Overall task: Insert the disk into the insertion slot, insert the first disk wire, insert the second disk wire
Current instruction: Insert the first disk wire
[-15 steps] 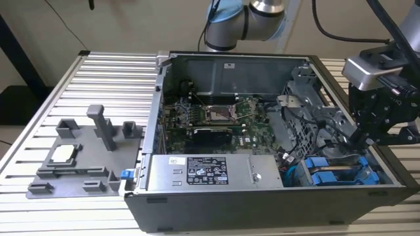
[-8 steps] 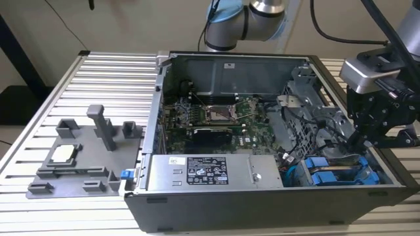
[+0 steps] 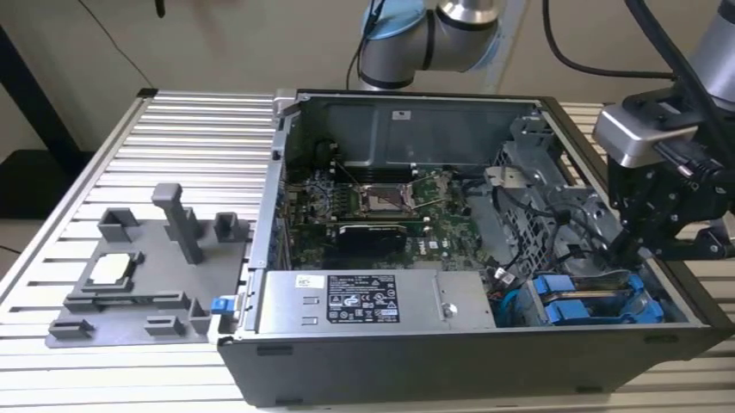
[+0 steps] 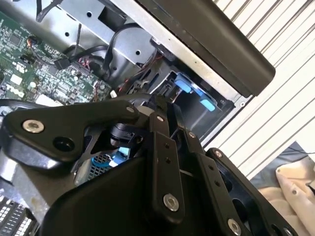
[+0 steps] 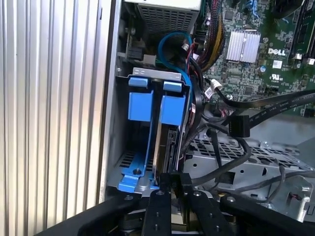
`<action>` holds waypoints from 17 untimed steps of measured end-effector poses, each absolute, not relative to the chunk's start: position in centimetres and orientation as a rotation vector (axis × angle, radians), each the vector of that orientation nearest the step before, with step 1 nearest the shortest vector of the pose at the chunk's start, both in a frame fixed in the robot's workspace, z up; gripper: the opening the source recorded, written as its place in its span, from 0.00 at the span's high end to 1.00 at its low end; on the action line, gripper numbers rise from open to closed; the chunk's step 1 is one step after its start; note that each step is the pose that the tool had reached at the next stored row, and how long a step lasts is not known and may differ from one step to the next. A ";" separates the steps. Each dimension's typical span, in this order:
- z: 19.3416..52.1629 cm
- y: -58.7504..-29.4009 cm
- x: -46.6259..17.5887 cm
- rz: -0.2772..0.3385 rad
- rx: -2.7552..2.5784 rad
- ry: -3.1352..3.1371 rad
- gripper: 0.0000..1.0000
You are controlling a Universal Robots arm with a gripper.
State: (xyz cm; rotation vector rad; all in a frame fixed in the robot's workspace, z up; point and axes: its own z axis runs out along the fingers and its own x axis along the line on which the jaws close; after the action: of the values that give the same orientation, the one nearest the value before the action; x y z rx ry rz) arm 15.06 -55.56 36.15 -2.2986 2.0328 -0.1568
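Note:
The disk point(image 5: 166, 142) stands on edge in the insertion slot point(image 5: 157, 73), a grey sheet-metal bay in the computer case's corner, with its blue bracket point(image 5: 173, 109) beside it. My gripper point(image 5: 175, 181) is at the disk's near end, its black fingers point(image 5: 158, 206) shut on a disk wire's end. In the exterior view the gripper point(image 3: 639, 249) reaches down into the case's corner on the exterior view's right, just above the blue brackets point(image 3: 580, 301). A loose black wire with a black plug point(image 5: 239, 125) hangs next to the bay. A blue wire point(image 5: 173, 37) loops behind it.
The silver power supply point(image 3: 356, 301) fills the case's front. The motherboard point(image 3: 379, 206) lies behind it. A grey fixture tray point(image 3: 138, 275) with upright blocks sits on the ribbed table point(image 3: 195, 138) at the exterior view's left. The case wall point(image 4: 216, 44) runs close beside the gripper.

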 end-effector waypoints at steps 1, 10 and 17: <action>36.1 -55.6 15.1 -0.159 -2.293 2.030 0.81; 35.4 -55.6 15.0 -0.157 -2.237 2.075 0.81; 35.2 -56.2 14.6 -0.154 -2.230 2.087 0.81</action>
State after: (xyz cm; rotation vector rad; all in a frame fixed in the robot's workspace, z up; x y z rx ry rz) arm 14.63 -56.16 35.20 -2.2296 2.0867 -0.1541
